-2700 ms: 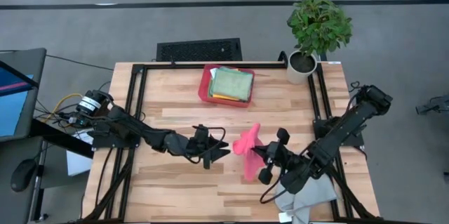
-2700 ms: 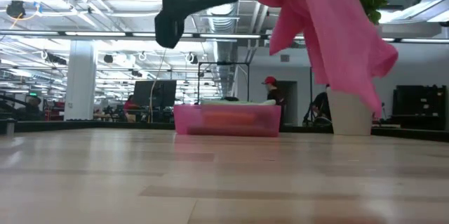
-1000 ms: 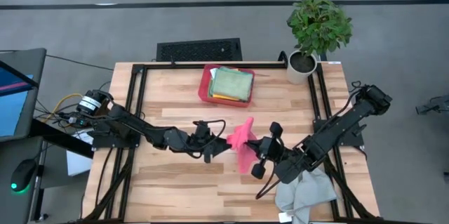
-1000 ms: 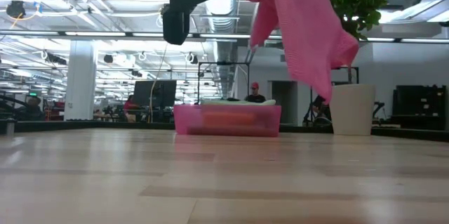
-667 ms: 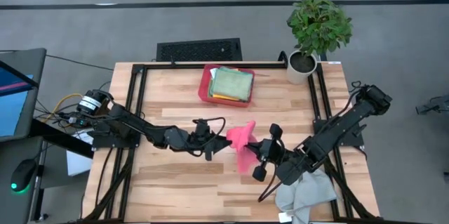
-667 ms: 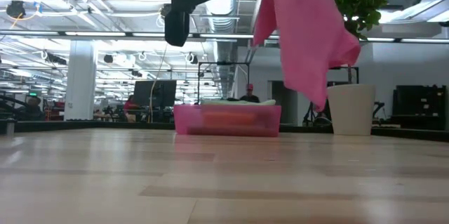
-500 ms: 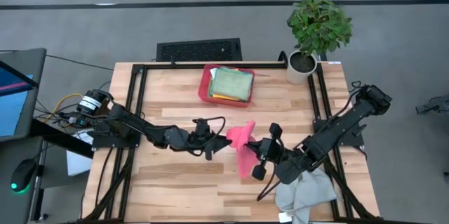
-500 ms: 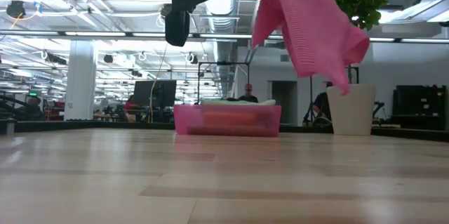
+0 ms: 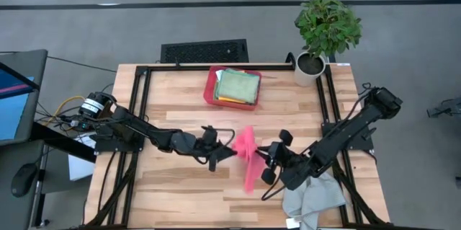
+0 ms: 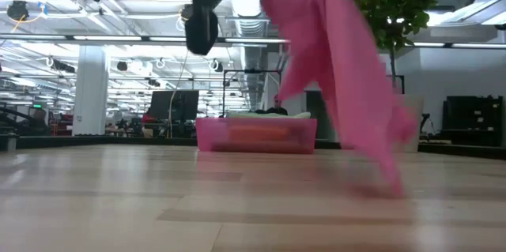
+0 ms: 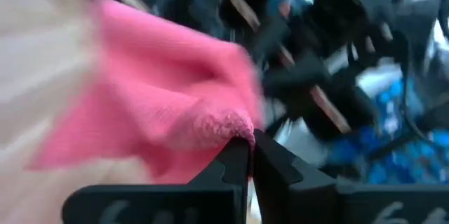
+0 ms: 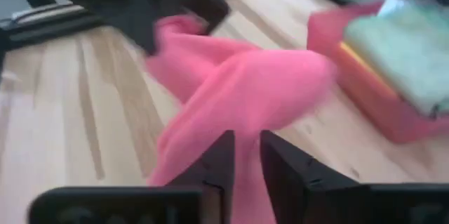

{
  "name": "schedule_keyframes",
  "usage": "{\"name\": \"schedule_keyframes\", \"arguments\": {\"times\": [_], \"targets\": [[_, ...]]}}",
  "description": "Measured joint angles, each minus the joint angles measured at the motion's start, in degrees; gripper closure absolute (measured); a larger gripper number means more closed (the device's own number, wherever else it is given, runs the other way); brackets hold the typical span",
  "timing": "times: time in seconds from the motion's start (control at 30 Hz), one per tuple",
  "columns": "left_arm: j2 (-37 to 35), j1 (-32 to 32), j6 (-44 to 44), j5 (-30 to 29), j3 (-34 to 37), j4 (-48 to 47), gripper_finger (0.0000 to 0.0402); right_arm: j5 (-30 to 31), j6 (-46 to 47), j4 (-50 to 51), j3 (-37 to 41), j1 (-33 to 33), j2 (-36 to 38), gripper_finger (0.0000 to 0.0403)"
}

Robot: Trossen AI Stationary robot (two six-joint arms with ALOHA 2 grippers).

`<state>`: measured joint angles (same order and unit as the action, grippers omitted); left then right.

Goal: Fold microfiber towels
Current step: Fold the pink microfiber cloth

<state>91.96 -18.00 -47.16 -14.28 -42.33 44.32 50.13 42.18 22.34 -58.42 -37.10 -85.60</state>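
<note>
A pink microfiber towel point(image 9: 246, 154) hangs in the air over the middle of the table. In the low view the pink towel point(image 10: 332, 62) falls slanting, and its blurred lower end comes close to the tabletop. My left gripper point(image 9: 229, 152) is shut on its upper part from the left. My right gripper point(image 9: 262, 158) stands just right of the towel, its fingers point(image 12: 224, 161) slightly apart, with the cloth point(image 12: 238, 90) in front of them. Folded green and yellow towels point(image 9: 238, 86) lie in the red tray point(image 9: 210, 89). My left gripper pinches a bunched fold point(image 11: 221, 127) of the pink towel's upper part between its two fingertips. The fingers come about level from the table's left. The towel hangs slack below and beside them; how many layers are in the pinch I cannot tell.
A crumpled grey towel point(image 9: 310, 197) lies at the near right corner, under my right arm. A potted plant point(image 9: 328, 24) stands at the far right corner. A black grille point(image 9: 204, 50) sits beyond the far edge. Bare wood lies left and near.
The pink towel's free part has dropped and swung down: its lower end, well clear of the table before, now reaches almost to the tabletop. The cloth now hangs from my left gripper, which has closed on it. My right gripper no longer carries it.
</note>
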Motion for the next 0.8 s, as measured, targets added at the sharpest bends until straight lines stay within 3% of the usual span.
{"name": "schedule_keyframes", "arguments": {"times": [0.2, 0.4, 0.63, 0.8], "targets": [[0.07, -0.68, -0.35, 8.67, 0.0, -13.14, 0.0401, -0.59, 2.8, -2.18, 5.9, 0.0, -0.02, 0.0248], [0.07, -2.68, 0.45, 16.24, 0.0, -18.97, 0.0401, -0.89, -2.9, -4.76, 6.39, 2.08, 0.0, 0.0194], [0.07, -7.7, -0.09, 11.27, 0.0, -23.69, 0.0401, -7.64, -12.4, -10.21, 6.51, 10.59, -2.99, 0.018], [0.04, -11.43, -0.13, 7.33, -0.06, -25.51, 0.0401, -22.37, -21.82, -23.21, 5.71, 17.41, -11.45, 0.0179]]}}
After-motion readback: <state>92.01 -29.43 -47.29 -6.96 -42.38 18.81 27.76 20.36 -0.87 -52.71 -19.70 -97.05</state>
